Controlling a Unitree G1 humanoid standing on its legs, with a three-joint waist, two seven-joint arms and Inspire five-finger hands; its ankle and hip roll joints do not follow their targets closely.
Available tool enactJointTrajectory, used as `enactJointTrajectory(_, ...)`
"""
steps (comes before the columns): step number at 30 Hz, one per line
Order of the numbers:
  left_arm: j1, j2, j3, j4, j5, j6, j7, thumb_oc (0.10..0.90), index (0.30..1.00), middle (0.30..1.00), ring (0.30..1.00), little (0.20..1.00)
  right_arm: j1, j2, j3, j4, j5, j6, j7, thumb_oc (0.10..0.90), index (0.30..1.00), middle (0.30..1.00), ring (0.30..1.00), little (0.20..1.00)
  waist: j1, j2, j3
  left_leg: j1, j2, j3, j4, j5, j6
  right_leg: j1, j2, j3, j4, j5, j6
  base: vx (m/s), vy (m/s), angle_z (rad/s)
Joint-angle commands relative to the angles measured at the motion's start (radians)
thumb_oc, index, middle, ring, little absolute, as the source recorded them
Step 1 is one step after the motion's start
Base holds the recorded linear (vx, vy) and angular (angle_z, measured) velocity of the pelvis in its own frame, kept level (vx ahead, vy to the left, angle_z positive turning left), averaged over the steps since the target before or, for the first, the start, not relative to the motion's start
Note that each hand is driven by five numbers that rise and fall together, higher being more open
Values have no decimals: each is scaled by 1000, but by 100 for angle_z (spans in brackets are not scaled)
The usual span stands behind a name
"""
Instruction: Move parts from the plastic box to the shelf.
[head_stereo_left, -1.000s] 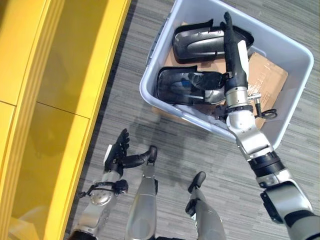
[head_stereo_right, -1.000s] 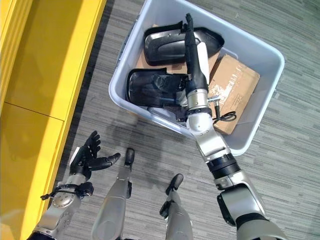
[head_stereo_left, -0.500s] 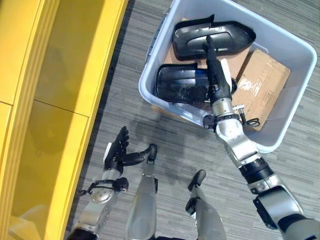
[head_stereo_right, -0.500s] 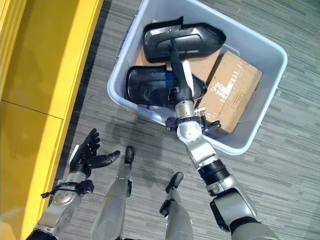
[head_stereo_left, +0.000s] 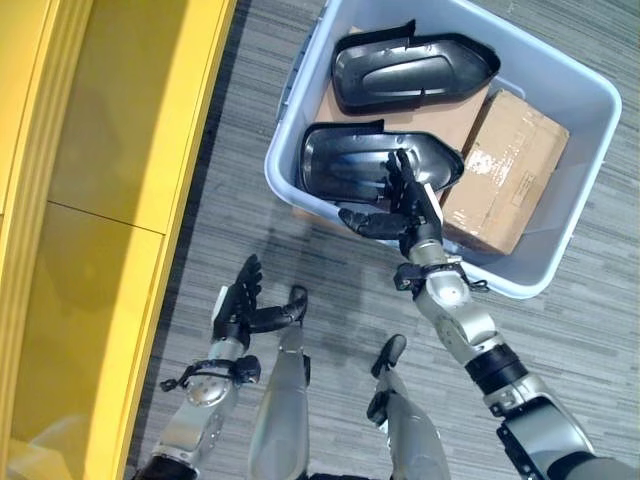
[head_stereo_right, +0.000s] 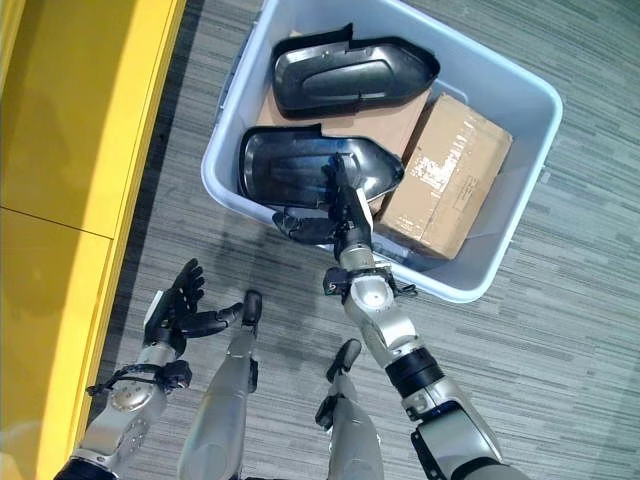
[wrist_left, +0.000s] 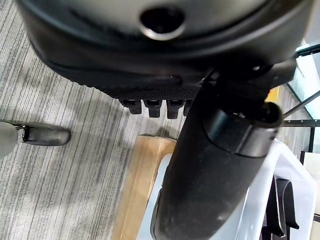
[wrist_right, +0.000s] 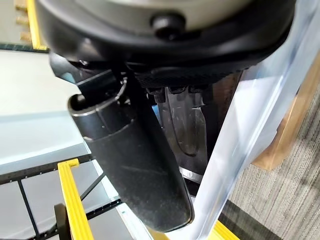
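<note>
A pale blue-grey plastic box (head_stereo_left: 585, 190) stands on the floor at the upper right. Two black moulded parts lie in it: a far one (head_stereo_left: 415, 70) and a near one (head_stereo_left: 360, 165). My right hand (head_stereo_left: 405, 200) is at the box's near rim. It is open, with straight fingers lying over the near part's right end and the thumb (head_stereo_left: 360, 220) spread out to the left. The right wrist view shows this thumb (wrist_right: 135, 160) beside the box wall (wrist_right: 240, 135), with the black part (wrist_right: 187, 130) past it. My left hand (head_stereo_left: 235, 305) hangs open low over the floor.
A yellow shelf (head_stereo_left: 120, 150) runs down the left side. A brown cardboard carton (head_stereo_left: 505, 170) fills the box's right half, and flat cardboard (head_stereo_left: 440, 110) lies under the parts. Grey striped carpet lies between shelf and box. A wooden board (wrist_left: 142, 185) lies under the box corner.
My right hand has drawn back from the far black part to the near one by the box's near rim. The left hand has stayed put.
</note>
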Motion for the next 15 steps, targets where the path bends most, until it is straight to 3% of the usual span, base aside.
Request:
enactJointTrajectory(1,24,44,21,-86,-24,-55,0,900,1000,1000,1000,1000,-74,6,-69,-34,73,-94,-12,900,1000,1000,1000,1000,17,-15,-14,1,33,-21,35,-88,-6,48,-63,-29,70,-47,45,0,0,0)
enactJointTrajectory(15,23,44,11,-85,-54,-56,1,900,1000,1000,1000,1000,-186,-24,-202,168,259,-135,-53,900,1000,1000,1000,1000,29,-10,-14,-21,32,-33,30,-94,-6,31,-58,-35,69,-45,49,5,-4,2)
